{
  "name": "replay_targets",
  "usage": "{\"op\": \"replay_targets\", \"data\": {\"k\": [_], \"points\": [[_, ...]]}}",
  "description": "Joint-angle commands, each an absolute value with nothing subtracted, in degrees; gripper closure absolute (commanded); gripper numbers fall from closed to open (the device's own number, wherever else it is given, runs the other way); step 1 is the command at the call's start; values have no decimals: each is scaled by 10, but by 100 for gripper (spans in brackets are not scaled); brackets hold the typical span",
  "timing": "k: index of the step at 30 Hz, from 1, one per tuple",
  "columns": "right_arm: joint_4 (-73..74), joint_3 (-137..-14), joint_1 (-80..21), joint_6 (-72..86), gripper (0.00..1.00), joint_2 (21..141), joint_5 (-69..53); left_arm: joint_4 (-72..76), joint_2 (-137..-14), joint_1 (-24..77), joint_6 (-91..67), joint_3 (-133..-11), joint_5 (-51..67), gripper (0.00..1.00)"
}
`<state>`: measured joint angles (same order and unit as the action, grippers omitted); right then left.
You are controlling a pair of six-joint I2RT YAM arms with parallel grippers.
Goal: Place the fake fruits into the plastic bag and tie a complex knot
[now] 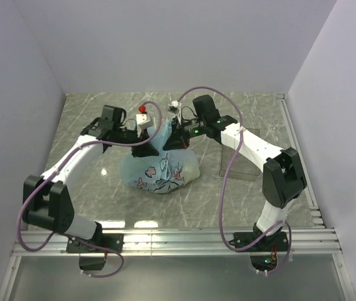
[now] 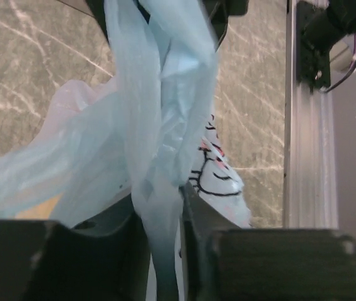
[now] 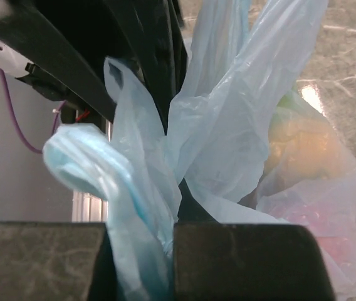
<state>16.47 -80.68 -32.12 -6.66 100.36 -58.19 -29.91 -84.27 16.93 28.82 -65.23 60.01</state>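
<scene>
**knotnoob:** Blue film that thin worries me. The plastic bag sits mid-table with the fake fruits showing through its side, so I'd say only the knot is left.

**armwatcher:** What about the fingers?

**knotnoob:** The left gripper is narrowed on a twisted strip. The right gripper is clamped on another handle, up at the bag's far top.

**armwatcher:** Slick plastic could slide out under tension. Pull too hard and it stretches or tears, and the knot goes loose.
</scene>
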Motion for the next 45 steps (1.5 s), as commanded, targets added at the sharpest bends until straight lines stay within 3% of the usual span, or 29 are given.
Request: {"op": "replay_targets", "data": {"k": [1, 4, 5, 8, 11, 14, 25, 32, 42, 45], "points": [[132, -810, -322, -69, 100, 990, -577, -299, -777, 128, 251, -662, 605, 71], [120, -799, -322, -76, 100, 979, -588, -333, -758, 78, 239, -717, 581, 69], [114, -797, -321, -76, 100, 978, -591, -353, -757, 66, 233, -759, 574, 62], [105, -790, -321, -87, 100, 972, -599, -359, -765, 36, 193, -808, 524, 56], [109, -784, -321, -107, 100, 968, -603, -348, -766, 23, 179, -806, 512, 43], [126, -787, -321, -133, 100, 967, -607, -340, -788, 21, 161, -806, 519, 38], [173, -799, -323, -207, 100, 965, -618, -284, -879, 21, 83, -813, 541, 38], [139, -790, -321, -185, 100, 969, -613, -301, -894, 21, 47, -787, 632, 68], [156, -789, -321, -214, 100, 961, -609, -339, -924, 21, 48, -816, 605, 61], [157, -787, -322, -220, 100, 957, -606, -360, -930, 19, 52, -829, 585, 52]]}}
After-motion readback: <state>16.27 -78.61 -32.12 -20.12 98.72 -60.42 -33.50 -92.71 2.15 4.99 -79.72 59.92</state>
